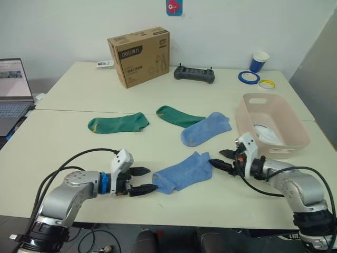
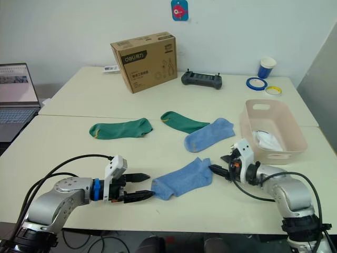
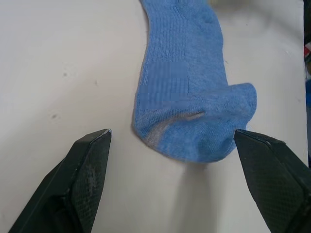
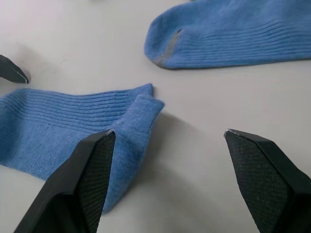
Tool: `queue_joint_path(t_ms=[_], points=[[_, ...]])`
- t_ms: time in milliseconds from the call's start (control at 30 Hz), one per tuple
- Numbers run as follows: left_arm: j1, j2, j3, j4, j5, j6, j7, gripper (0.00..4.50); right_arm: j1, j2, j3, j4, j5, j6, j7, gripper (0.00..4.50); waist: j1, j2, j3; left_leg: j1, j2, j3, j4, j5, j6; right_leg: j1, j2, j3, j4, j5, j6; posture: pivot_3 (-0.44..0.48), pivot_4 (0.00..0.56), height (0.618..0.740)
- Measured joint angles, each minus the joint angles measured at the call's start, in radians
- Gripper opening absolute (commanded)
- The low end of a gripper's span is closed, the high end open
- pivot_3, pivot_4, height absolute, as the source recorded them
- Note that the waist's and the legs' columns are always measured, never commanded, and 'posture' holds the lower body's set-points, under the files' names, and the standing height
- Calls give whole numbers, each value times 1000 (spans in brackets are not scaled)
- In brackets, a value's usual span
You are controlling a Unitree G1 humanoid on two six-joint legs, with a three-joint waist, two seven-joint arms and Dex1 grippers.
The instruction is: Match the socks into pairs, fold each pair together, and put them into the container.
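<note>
A light blue sock (image 1: pixel 181 173) lies flat near the table's front edge. My left gripper (image 1: pixel 143 180) stands open at its toe end (image 3: pixel 189 111), touching nothing. At the sock's folded cuff (image 4: pixel 131 121) my right gripper (image 1: pixel 224 159) is also open, with one finger (image 4: pixel 90 179) over the cuff's edge. A second light blue sock (image 1: pixel 206 128) lies just beyond. Two dark green socks (image 1: pixel 118 124) (image 1: pixel 179 116) lie further back. The pale pink container (image 1: pixel 243 122) stands at the right with white socks (image 1: pixel 268 134) inside.
At the back of the table are a brown cardboard box (image 1: pixel 139 55), a black controller (image 1: pixel 194 74), a blue cup (image 1: pixel 258 61) and two tape rolls (image 1: pixel 248 77). A laptop (image 1: pixel 13 87) sits off to the far left.
</note>
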State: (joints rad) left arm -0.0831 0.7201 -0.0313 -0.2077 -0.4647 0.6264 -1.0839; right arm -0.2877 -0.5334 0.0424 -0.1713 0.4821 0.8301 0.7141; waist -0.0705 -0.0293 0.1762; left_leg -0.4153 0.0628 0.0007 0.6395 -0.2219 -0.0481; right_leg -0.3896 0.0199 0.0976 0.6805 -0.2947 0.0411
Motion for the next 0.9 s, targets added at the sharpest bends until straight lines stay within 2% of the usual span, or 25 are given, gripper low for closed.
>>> queue_joint_path(t_ms=[33,100,233,467,500,533,900], points=[[9,0,-3,-8,4,-6,6,4158,-10,0,11,18,1,-2,11,3847,4,0,0,0,0,0,0,0,0,0,0,0,0,0,0,0,150,740],[15,0,-3,-17,5,-6,15,3757,-20,3,20,32,3,-3,27,3847,9,0,0,0,0,0,0,0,0,0,0,0,0,0,0,0,150,740],[31,1,-5,-30,0,5,29,2732,-51,25,21,56,11,-3,44,2622,12,0,0,0,0,0,0,0,0,0,0,0,0,0,0,0,150,740],[-4,-24,-46,9,21,-25,37,662,-47,31,18,55,12,-1,49,159,18,0,0,0,0,0,0,0,0,0,-1,0,0,0,0,0,150,740],[-11,-24,-49,17,25,-29,35,326,-42,31,16,53,13,0,48,0,19,0,0,0,-1,0,0,0,0,0,-1,0,0,0,0,0,150,740],[-17,-24,-52,26,27,-32,32,32,-34,31,14,46,13,1,48,0,19,0,0,0,-1,1,0,0,0,0,-1,0,0,0,0,0,150,740],[-77,-27,-83,95,32,-52,-6,32,55,33,-65,-80,73,63,-10,0,21,0,0,0,-1,0,0,0,0,0,-1,0,0,0,1,0,150,740]])
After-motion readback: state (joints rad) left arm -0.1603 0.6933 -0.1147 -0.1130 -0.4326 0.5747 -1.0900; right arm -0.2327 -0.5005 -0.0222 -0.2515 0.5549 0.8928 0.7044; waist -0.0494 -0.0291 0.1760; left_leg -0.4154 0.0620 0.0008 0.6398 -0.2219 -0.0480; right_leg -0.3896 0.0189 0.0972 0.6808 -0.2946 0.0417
